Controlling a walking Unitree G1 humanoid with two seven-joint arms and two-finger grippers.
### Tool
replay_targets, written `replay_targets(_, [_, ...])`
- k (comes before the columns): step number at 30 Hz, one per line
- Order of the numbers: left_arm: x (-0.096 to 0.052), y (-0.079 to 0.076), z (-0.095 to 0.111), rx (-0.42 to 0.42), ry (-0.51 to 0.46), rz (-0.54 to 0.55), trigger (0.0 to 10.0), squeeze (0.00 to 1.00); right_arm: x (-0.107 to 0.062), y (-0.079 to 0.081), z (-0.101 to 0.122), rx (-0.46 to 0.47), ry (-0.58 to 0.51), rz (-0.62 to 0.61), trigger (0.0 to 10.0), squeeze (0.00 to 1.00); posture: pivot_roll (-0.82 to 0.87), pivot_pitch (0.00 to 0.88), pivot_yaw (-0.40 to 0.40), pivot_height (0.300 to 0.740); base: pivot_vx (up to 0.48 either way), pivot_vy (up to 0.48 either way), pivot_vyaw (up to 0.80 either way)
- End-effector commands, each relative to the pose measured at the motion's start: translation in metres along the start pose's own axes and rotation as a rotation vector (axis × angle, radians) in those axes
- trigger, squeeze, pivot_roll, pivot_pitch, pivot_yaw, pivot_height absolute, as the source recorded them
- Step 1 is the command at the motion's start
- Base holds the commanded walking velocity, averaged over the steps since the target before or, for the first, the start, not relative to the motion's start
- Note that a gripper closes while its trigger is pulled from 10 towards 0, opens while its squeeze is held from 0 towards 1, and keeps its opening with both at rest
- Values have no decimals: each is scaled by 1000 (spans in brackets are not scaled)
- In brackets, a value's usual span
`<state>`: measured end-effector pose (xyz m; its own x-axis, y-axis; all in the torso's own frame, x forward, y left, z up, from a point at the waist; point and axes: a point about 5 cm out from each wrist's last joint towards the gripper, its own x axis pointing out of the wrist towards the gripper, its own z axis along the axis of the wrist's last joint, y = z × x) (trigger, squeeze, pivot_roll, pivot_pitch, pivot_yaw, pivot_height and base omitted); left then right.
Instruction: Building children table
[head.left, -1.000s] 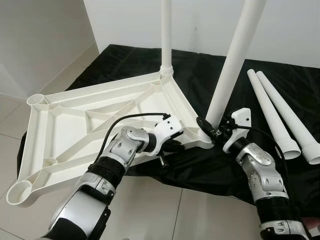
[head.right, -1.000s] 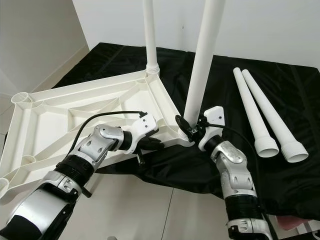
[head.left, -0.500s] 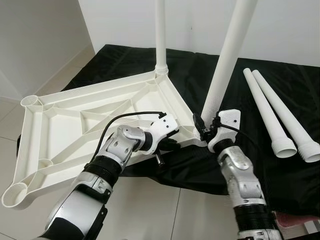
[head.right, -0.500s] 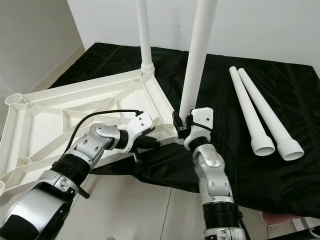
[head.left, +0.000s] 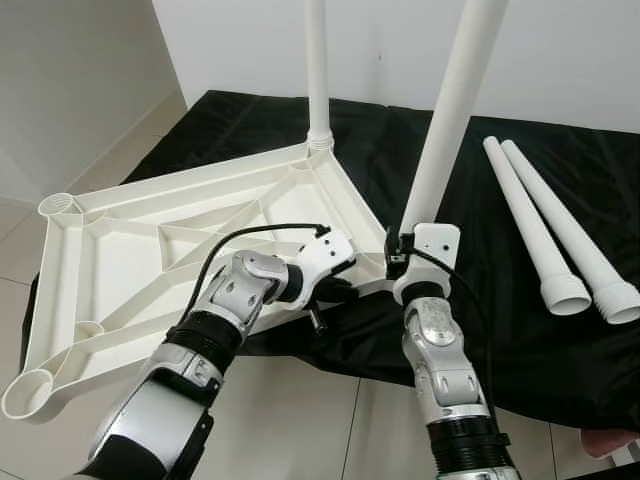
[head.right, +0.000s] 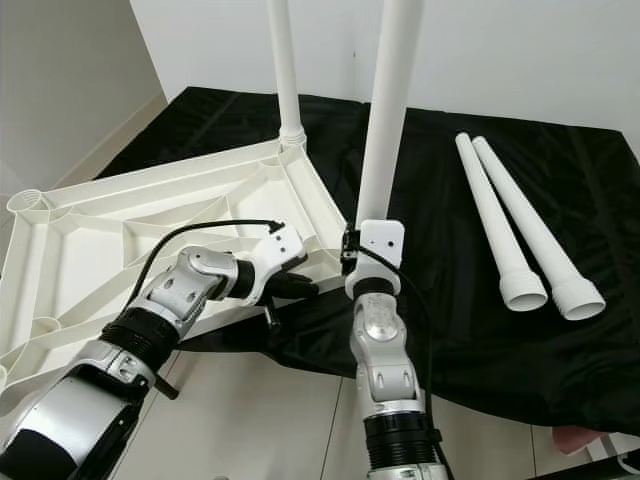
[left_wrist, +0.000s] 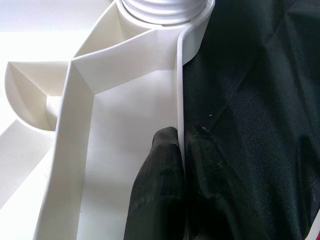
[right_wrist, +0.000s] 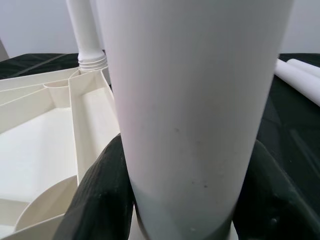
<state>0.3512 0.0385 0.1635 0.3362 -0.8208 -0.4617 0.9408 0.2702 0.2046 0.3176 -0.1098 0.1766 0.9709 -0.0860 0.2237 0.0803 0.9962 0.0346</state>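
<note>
The white plastic tabletop (head.left: 150, 250) lies upside down, half on a black cloth. One white leg (head.left: 318, 70) stands upright in the far corner socket. A second leg (head.left: 450, 110) rises slightly tilted from the near right corner socket. My right gripper (head.left: 400, 256) is shut on this leg just above its base, with black fingers (right_wrist: 100, 190) on both sides of the tube (right_wrist: 195, 100). My left gripper (head.left: 340, 288) is shut on the tabletop's rim (left_wrist: 177, 90) close to that corner, one finger (left_wrist: 160, 190) inside the rim and one outside.
Two loose white legs (head.left: 525, 220) (head.left: 570, 225) lie side by side on the black cloth (head.left: 500, 330) to the right. Open sockets (head.left: 57, 205) (head.left: 25, 395) sit at the tabletop's left corners. Tiled floor (head.left: 300, 410) is in front, white walls behind.
My right forearm has swung left, from beside the leg to straight in front of it, still gripping the leg's base. The left gripper keeps its hold on the rim.
</note>
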Motion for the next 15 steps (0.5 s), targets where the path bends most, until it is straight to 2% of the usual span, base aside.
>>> replay_targets(1, [10,-9,-11,-24,54,-24,10000,0,-6,33,6,49,-4,112,10000,0,-145,114,106,740,0,0,0])
replay_targets(5, [10,-9,-12,-24,55,-23,10000,0,-5,31,5,49,-5,105,10000,0,-146,114,106,740,0,0,0])
replay_targets(6, [10,-10,-11,-24,53,-25,10000,0,-5,27,5,73,-4,106,10000,933,-147,114,105,740,0,0,0])
replay_targets(7, [10,-10,-11,-24,53,-24,10000,0,-6,25,6,93,-9,115,10000,1000,-149,113,105,740,0,0,0])
replay_targets(12, [10,-10,-11,-24,52,-23,10000,0,-6,23,7,108,-21,127,10000,1000,-149,113,105,740,0,0,0])
replay_targets(15, [11,-10,-11,-23,51,-23,10000,0,-7,12,10,114,-48,141,10000,1000,-151,114,107,740,0,0,0])
